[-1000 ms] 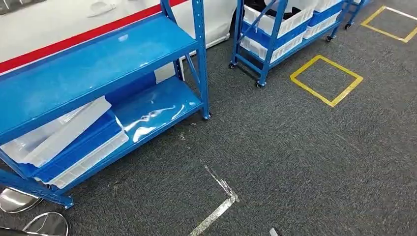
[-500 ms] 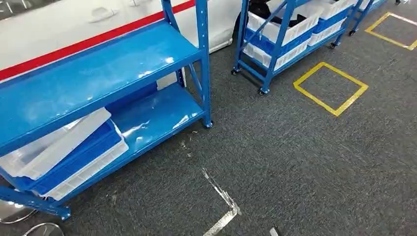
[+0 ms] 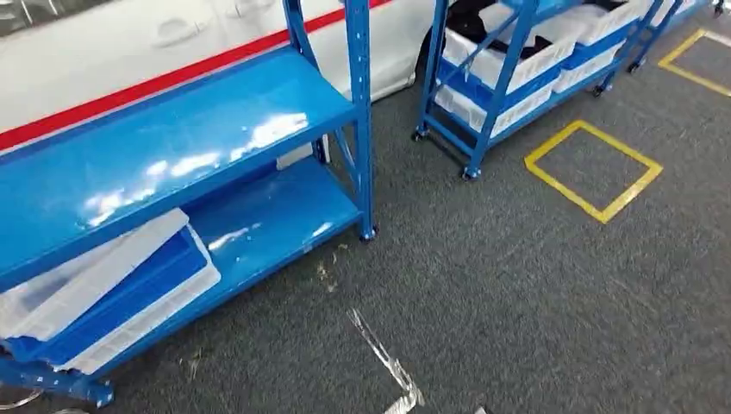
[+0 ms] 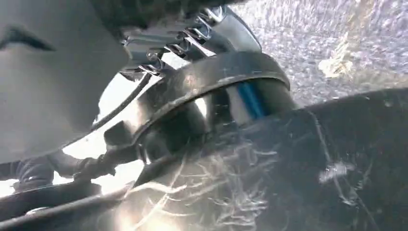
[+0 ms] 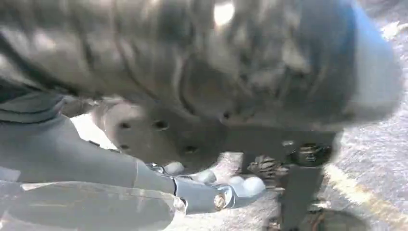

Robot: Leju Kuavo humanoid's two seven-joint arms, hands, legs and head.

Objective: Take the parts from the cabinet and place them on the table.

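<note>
two hands hang low beside the body: the left hand (image 4: 45, 91) is a close jumble of shiny metal parts in its wrist view, the right hand (image 5: 91, 166) is blurred, and i cannot tell how either hand's fingers lie. ahead of the left hand stands a blue rack (image 3: 172, 147), with stacked trays (image 3: 103, 293) on its lower shelf. ahead of the right hand lies a white tape corner (image 3: 385, 355) on grey carpet, then a yellow tape square (image 3: 559, 142). farthest out, the wheeled blue cabinet (image 3: 504, 73) carries white bins holding dark parts (image 3: 470, 15), well apart from both hands.
</note>
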